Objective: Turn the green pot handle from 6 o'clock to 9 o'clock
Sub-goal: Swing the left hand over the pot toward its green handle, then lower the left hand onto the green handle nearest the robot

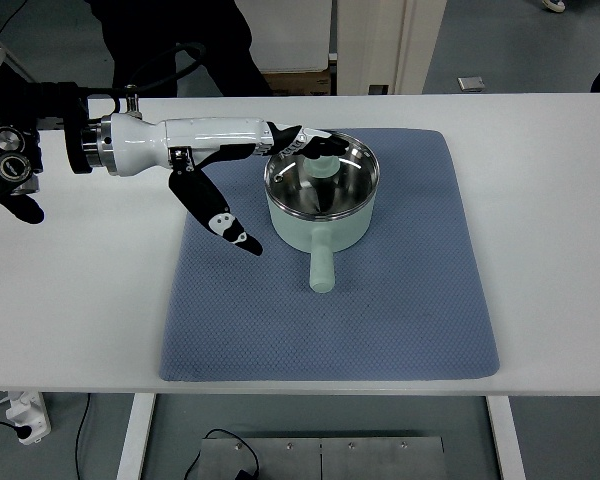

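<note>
White rectangular surface (pixel 540 240) under a blue textured mat (pixel 410 320), grey floor and a dark-clothed person beyond the far edge. On the mat's far middle, a pale green metal pot with glass lid (pixel 322 195). Straight green handle (pixel 321 265) pointing near, at six o'clock: rotation not begun, whole quarter turn left. Left hand (pixel 265 175) reaching from the left, fingers (pixel 315 145) spread over the pot's far-left rim, thumb hanging beside it, grasping nothing.

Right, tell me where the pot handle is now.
In the top view, the pot handle points toward the table's near edge, lying over the blue mat, below the green pot.
</note>
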Robot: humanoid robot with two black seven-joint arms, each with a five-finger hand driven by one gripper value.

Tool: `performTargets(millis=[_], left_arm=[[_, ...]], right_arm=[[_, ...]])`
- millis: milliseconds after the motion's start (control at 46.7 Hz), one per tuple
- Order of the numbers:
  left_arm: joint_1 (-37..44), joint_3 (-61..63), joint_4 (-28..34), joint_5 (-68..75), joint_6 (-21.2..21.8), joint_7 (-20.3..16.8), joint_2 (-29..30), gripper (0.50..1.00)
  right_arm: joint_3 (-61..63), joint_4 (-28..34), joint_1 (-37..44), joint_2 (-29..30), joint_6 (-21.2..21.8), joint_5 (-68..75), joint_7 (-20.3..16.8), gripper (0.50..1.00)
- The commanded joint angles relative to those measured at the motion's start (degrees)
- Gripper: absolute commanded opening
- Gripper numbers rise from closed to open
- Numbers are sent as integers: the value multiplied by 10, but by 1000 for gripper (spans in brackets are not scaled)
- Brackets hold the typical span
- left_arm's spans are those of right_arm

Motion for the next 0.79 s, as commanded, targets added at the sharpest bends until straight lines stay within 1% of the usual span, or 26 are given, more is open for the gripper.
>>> performTargets(millis=[0,235,471,771], left_arm=[[-2,15,0,27,-1,0,-5,1000],[-15,19,1,86,-1,0,-20,1000],[-26,20,3,177,-1,1,-62,1000],[-82,87,12,189,-1,2,-100,1000]], right_arm=[[0,0,0,0,0,0,0,1000],[0,0,0,0,0,0,0,1000],[0,0,0,0,0,0,0,1000],[0,0,0,0,0,0,0,1000]])
